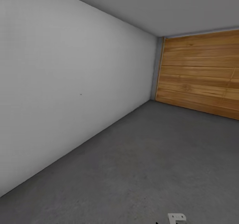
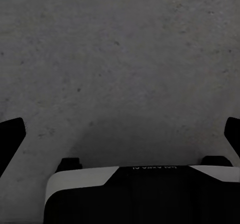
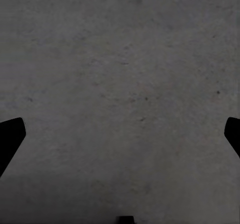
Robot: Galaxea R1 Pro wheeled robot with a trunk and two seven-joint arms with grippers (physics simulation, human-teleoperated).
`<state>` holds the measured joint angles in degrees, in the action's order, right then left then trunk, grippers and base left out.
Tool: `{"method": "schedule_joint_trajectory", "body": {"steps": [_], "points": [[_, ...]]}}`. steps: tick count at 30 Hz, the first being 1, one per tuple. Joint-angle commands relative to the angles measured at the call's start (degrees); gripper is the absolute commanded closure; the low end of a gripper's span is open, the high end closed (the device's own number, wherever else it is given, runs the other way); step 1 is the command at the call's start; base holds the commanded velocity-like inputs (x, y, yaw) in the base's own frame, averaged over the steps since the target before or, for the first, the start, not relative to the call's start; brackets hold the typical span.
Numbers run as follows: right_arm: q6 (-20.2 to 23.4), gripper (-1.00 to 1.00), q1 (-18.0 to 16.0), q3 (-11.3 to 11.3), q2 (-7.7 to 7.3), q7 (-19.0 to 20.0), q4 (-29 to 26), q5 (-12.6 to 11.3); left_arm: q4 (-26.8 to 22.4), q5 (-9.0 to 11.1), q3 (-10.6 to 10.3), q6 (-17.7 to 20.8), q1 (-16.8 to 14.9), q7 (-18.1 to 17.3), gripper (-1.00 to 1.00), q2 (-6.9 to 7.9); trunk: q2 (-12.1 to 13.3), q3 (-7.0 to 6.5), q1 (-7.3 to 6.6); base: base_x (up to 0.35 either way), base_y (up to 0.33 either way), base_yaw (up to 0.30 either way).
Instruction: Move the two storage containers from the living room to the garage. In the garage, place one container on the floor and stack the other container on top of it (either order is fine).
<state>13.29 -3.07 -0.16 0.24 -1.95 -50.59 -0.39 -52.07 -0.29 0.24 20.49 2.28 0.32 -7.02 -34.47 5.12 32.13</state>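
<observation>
We're in the garage: white wall on the left, wood-panelled door on the right, dark concrete floor below. Left gripper and right gripper both hang spread wide over bare concrete, nothing between the fingers.

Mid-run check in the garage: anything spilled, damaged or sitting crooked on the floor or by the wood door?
Nothing stands out. The concrete floor looks bare and evenly mottled, the white wall unmarked, the wood-panelled door shut and straight. Both wrist views show the left claw and right claw open over plain concrete, holding nothing.
</observation>
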Motion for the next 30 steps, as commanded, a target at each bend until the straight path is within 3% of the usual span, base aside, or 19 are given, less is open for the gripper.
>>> {"method": "schedule_joint_trajectory", "body": {"steps": [1, 17, 23, 30], "points": [[0.34, -1.0, -0.01, -0.01, 0.02, -0.16, -0.12, -0.05, -0.14, -0.04, 0.02, 0.34, 0.01, 0.03, -1.0, -0.02, 0.33, -0.09, -0.2, 0.0, 0.0, 0.3], [0.34, -1.0, -0.01, 0.05, 0.02, -0.16, -0.12, -0.05, -0.14, 0.19, -0.11, 0.36, 0.01, -0.08, -1.0, -0.49, 6.74, -2.96, -3.71, 0.0, 0.0, 0.3], [0.34, -1.0, -0.01, 0.06, 0.02, -0.16, -0.12, -0.05, -0.17, 4.73, 1.72, -0.07, 0.01, 0.11, -1.0, -0.44, 9.15, -4.04, -5.03, 0.0, 0.0, 0.3], [0.34, -1.0, -0.01, 0.07, 0.02, -0.16, -0.12, -0.13, -0.22, 4.95, 1.8, -0.08, 0.01, 0.12, -1.0, -0.2, 11.56, -5.12, -6.35, 0.0, 0.0, 0.3]]}}
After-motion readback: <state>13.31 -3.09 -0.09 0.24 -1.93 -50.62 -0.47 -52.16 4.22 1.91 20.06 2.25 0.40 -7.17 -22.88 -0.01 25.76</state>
